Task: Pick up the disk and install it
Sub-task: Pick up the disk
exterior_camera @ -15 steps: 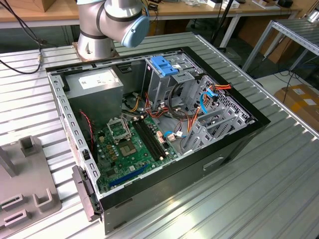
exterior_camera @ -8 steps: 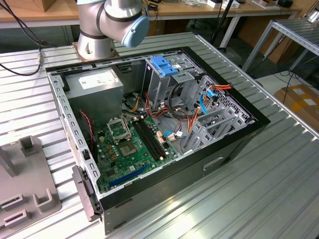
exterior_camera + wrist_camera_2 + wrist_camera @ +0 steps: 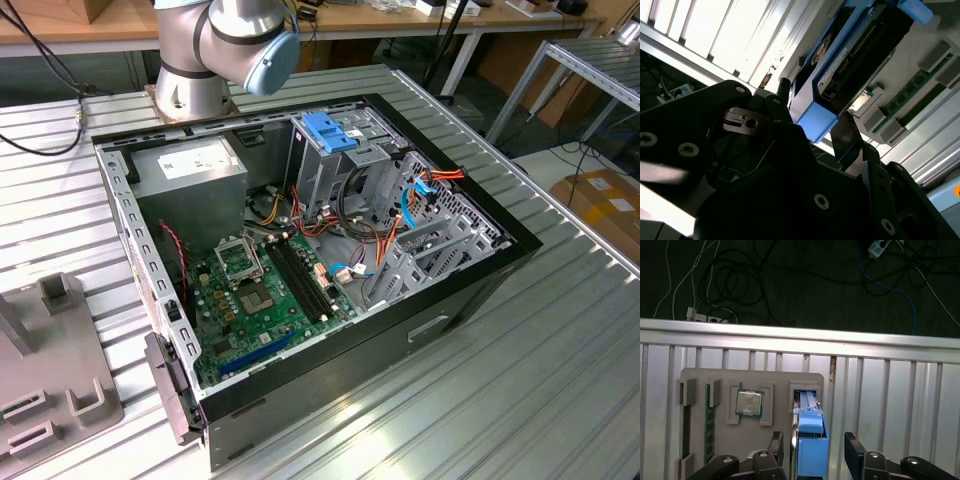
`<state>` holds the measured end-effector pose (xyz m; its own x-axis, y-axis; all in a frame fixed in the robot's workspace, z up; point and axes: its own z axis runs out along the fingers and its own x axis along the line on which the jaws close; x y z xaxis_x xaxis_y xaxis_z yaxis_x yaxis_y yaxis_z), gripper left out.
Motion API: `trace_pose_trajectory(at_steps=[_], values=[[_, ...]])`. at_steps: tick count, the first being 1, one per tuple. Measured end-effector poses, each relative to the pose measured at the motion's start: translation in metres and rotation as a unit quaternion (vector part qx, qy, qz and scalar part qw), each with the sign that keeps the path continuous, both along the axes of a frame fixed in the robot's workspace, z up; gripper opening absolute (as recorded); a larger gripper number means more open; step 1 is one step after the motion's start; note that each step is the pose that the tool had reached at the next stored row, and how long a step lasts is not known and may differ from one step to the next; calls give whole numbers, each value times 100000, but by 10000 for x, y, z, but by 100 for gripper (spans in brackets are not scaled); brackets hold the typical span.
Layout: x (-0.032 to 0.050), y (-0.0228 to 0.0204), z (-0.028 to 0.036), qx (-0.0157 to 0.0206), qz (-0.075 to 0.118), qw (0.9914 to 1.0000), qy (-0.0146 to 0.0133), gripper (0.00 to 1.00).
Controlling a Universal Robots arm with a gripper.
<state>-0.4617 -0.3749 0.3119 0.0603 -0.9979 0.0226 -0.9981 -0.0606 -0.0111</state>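
My gripper [image 3: 813,437] is part open and holds nothing. Its 2 fingers [image 3: 854,447] straddle the disk [image 3: 810,420] without either pad pressing on it, as far as I can tell. The disk stands on edge in a slot of the grey holder tray [image 3: 775,385], blue bracket uppermost. A processor chip [image 3: 749,403] and a memory stick [image 3: 708,422] sit in their own pockets beside it on the slatted table [image 3: 890,405]. I judge the step in hand to be the grasp, and the thing to get right is centring. In the first wrist view, 1 finger stands just beside the disk while the other has a clear gap. If I closed like this, the near pad would land first and could push the disk sideways against the slot wall, so a small sideways shift would let both pads meet its flat faces together. In the second wrist view the disk [image 3: 850,55] runs roughly in line with the gap between my fingers [image 3: 844,131], so I judge the squareness good enough. My wrist points straight down at the tray. In the exterior view my base joint [image 3: 215,50] stands at the far end of the open computer case [image 3: 520,245].
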Motion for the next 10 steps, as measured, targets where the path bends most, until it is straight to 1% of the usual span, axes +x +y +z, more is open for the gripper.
trace_pose_trajectory(at_steps=[3,10], values=[[0,0,-21,-5,3,100000,11,60],[6,0,-23,-1,2,100000,2,60]])
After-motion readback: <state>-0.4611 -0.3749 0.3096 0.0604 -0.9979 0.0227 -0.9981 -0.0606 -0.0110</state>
